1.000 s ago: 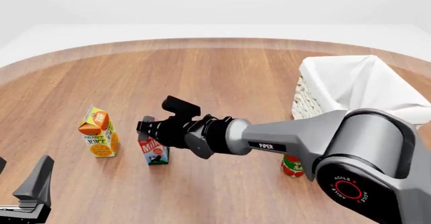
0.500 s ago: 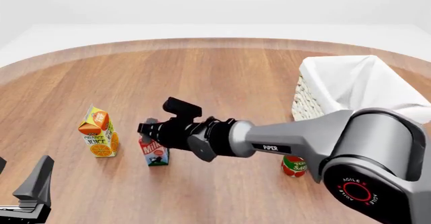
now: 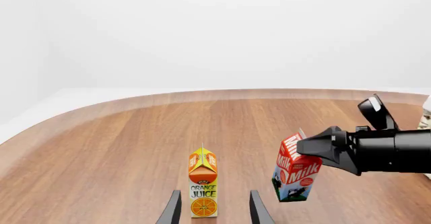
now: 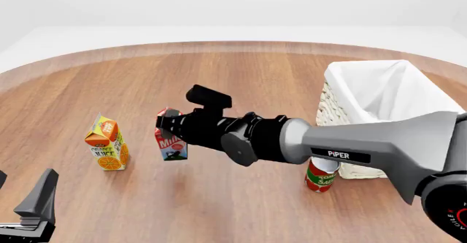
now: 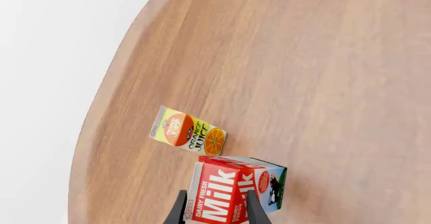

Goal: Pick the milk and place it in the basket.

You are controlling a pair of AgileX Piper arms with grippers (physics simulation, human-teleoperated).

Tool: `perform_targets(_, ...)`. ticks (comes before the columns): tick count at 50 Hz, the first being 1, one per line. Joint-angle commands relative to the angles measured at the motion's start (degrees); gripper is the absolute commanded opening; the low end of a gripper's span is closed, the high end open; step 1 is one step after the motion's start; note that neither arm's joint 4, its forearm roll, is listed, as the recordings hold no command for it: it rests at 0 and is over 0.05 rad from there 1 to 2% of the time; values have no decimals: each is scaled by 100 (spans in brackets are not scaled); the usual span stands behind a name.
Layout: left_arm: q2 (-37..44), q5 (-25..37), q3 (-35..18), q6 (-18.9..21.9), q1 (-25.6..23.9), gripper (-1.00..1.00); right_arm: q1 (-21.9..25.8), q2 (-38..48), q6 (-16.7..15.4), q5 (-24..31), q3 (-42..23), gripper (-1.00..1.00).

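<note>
The milk [image 4: 170, 143] hangs clear of the table [image 4: 241, 84], its red top pinched between the fingers of the right gripper [image 4: 165, 123]; in the left wrist view the carton [image 3: 295, 168] is tilted, with wood visible below its base, and in the right wrist view the two dark fingers [image 5: 253, 209] sit on either side of its red "Milk" face [image 5: 232, 191]. The right arm [image 4: 343, 144] reaches in from the right side of the front view, stretched across towards the left half of the table. Just to the left of the milk, apart from it, the orange juice carton [image 4: 107, 143] stands upright on the wood. The basket [image 4: 386, 111] sits well away on the right side of the table, its white cloth liner folded over the rim, and a red tomato can [image 4: 320, 176] stands just in front of its near corner, partly hidden by the arm. The left gripper [image 3: 214, 211] hovers low at the near left edge, its fingers spread apart and holding nothing, pointed towards the juice carton
</note>
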Motion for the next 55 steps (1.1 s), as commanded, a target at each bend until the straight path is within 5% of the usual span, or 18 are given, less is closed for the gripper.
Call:
perform_targets(1, 0, 0, 0, 0, 0, 100, -166, -844, -99, -163, 358, -100)
perform_targets(24, 0, 0, 0, 0, 0, 100, -587, -2788, -558, -126, 1591, -100)
perform_targets(55, 0, 0, 0, 0, 0, 100, -1253, -4786, -1267, 438, 2379, -100)
